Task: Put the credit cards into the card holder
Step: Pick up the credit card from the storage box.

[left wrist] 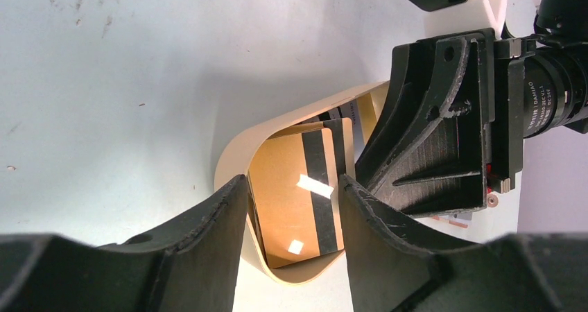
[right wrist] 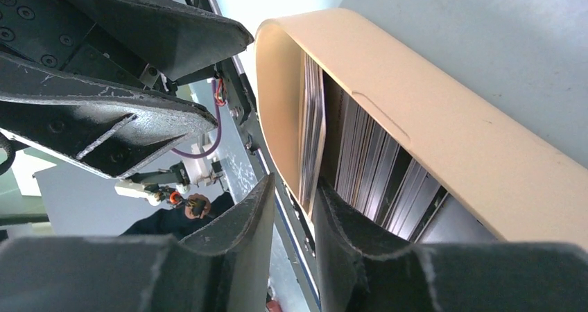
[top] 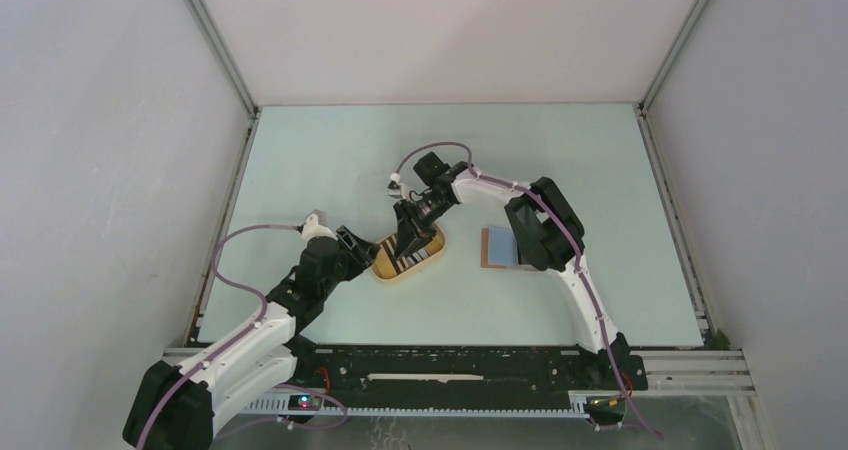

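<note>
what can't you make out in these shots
Card holder: top view, the right arm covers its right side.
Credit cards: number unclear, they overlap in the tray in both wrist views, too small from above.
Right claw: right wrist view does not show whether it pinches a card.

Overhead looks down; both wrists closely share tray [left wrist: 239, 145].

- Overhead view: bright, even, diffuse light, with only faint soft shadows under the arms on the tabletop [top: 330, 160].
- Left wrist view: two white glare patches on the top credit card [left wrist: 284, 201]. Near foreground dark and blurred.
- Right wrist view: background blown out at the top. The right gripper [right wrist: 295, 194] is dark and soft-edged.
</note>
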Robot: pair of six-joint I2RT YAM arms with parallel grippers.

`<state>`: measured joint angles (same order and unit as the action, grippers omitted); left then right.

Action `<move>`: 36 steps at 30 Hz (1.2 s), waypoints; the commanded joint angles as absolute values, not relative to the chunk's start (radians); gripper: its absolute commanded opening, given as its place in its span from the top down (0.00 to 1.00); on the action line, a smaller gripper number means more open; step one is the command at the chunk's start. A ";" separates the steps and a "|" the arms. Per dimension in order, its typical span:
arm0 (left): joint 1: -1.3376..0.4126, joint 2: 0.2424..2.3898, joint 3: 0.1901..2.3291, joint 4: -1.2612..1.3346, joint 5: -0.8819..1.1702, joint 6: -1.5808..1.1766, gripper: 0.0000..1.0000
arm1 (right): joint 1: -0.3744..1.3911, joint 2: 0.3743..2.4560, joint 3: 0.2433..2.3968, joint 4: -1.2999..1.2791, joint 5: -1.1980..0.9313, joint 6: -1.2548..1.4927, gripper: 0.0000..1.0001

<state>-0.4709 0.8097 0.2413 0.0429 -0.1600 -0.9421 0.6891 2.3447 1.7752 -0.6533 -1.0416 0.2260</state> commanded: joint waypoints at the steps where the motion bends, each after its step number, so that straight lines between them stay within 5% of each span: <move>1: -0.469 0.806 0.237 0.064 -0.167 -0.931 0.44 | 0.675 2.310 1.775 -0.641 -1.062 0.221 0.67; 18: -0.469 0.803 0.238 0.064 -0.166 -0.930 0.44 | 0.667 2.298 1.783 -0.698 -0.973 0.143 1.00; 36: -0.469 0.731 0.259 0.025 -0.177 -0.927 0.44 | 0.633 2.197 1.800 -0.812 -0.842 -0.019 1.00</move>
